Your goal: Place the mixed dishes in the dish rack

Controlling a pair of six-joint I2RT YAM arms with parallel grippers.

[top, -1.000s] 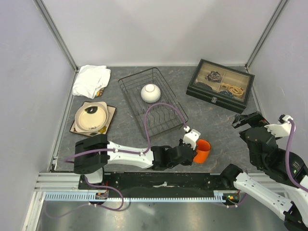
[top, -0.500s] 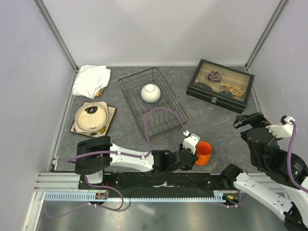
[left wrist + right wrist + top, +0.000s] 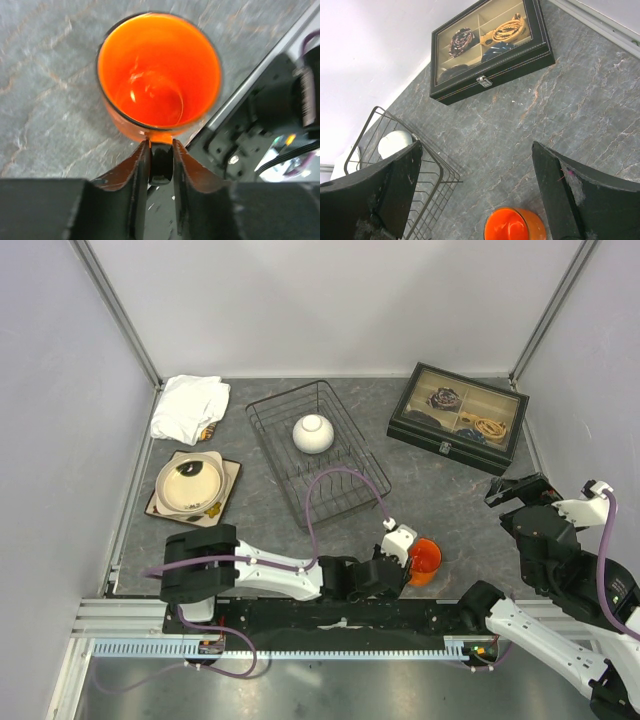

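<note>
Far left: white cloth (image 3: 188, 405), bunched up at the far-left corner of the table (image 3: 450, 495). Nearer along the left side, the cream plate (image 3: 186, 486), round with a brown rim, sits on the square plate (image 3: 228, 480), tan with a flower pattern showing at its edges. Both are outside the rack.

Centre: dish rack (image 3: 268, 445), black wire, rectangular, with prongs at its near end. The white bowl (image 3: 313, 433) sits inside the far half.

Right of centre, near edge: orange mug (image 3: 424, 558), glossy orange inside, dark rim, mouth towards the wrist cam. It's outside the rack, near-right of it, close to the arm bases. The left gripper (image 3: 160, 150) pinches the mug's handle (image 3: 161, 165), one finger on each side and both touching it.

Far right: black box (image 3: 459, 417), glass lid, compartments. The right gripper (image 3: 520, 492) is spread wide and holds nothing. It hangs over bare table on the right, well apart from the mug.

Versus a second ago:
- The left wrist has pulled back towards the near edge, taking the mug slightly nearer with it.
- The mug looks rounder from above, with less of its side wall showing.
- The cable loop over the rack sits a bit nearer.
- The right gripper has barely moved.
- Bowl, plates, cloth, rack and box are unchanged.
</note>
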